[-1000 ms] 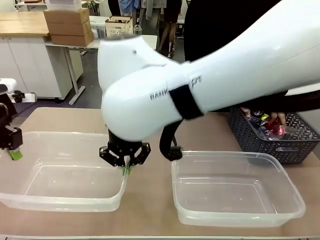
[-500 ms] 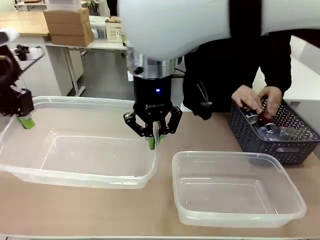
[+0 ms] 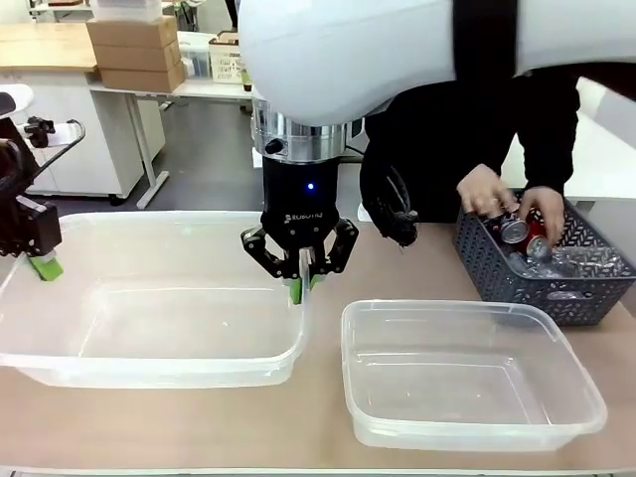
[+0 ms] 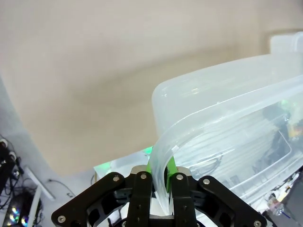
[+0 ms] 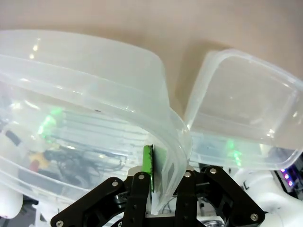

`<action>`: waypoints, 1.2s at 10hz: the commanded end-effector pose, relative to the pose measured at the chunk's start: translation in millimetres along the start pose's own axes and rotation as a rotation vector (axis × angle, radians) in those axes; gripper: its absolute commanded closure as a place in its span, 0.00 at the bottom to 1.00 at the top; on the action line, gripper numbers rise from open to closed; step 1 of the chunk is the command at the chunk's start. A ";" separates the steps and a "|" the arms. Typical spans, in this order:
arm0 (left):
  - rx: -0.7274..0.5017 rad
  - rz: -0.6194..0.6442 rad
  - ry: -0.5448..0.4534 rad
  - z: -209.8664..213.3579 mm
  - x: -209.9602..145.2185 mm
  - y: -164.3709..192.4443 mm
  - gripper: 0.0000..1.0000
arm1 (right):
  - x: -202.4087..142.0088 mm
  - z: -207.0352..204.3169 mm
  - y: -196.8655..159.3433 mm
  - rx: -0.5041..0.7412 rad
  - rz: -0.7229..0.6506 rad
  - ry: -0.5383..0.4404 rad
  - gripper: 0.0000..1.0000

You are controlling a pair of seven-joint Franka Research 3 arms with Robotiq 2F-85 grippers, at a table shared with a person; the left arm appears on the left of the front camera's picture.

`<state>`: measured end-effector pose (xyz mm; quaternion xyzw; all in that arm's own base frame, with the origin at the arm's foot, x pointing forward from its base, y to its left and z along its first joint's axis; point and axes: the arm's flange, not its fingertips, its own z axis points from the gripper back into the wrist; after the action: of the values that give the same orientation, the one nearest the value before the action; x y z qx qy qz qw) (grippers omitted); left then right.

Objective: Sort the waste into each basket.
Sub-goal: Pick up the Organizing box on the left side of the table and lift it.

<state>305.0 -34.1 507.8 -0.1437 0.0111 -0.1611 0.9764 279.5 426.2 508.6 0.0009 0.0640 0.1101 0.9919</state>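
Right now my left claw (image 3: pixel 45 266) and right claw (image 3: pixel 300 288) are each clamped on the left tub's (image 3: pixel 159 370) rim, one at either short end, so its long axis runs between them; the other tub (image 3: pixel 467 437) sits just beside it; the cans (image 3: pixel 517 231) lie beyond, in the grey basket (image 3: pixel 497 280) under the person's hands (image 3: pixel 482 189), nearer my right arm.

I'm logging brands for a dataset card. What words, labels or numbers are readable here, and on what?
"ROBOTIQ": white print on the black body of the right end effector, which grips the left tub.
Print on the cans: too blurred to read.
Print on the small box on the far table: too small to read.
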 end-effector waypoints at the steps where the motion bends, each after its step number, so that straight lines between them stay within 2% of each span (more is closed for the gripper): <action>1: -0.055 0.096 0.040 -7.1 39.4 -42.7 0.93 | 6.2 -3.6 -51.3 0.008 -0.017 0.024 0.94; 3: -0.052 0.088 0.130 -29.7 80.3 -90.1 0.93 | 5.1 -5.3 -100.9 -0.008 -0.046 0.036 0.94; 5: -0.027 0.077 0.158 -52.8 114.9 -125.0 0.93 | -5.9 -1.1 -149.3 0.103 -0.028 -0.008 0.94; 7: -0.007 0.081 0.131 -61.2 132.0 -137.7 0.93 | 1.0 -0.4 -187.4 0.164 -0.004 -0.011 0.94; 9: -0.020 0.108 0.132 -63.7 146.2 -138.6 0.93 | 23.3 -21.1 -213.6 0.198 0.009 0.006 0.94; 12: 0.006 0.126 0.118 -71.1 156.6 -135.9 0.93 | 50.5 -56.4 -219.1 0.298 0.016 -0.003 0.94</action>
<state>405.1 -220.4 480.9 -0.1319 0.0861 -0.1134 0.9810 366.5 218.7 449.1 0.1011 0.0798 0.0902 0.9876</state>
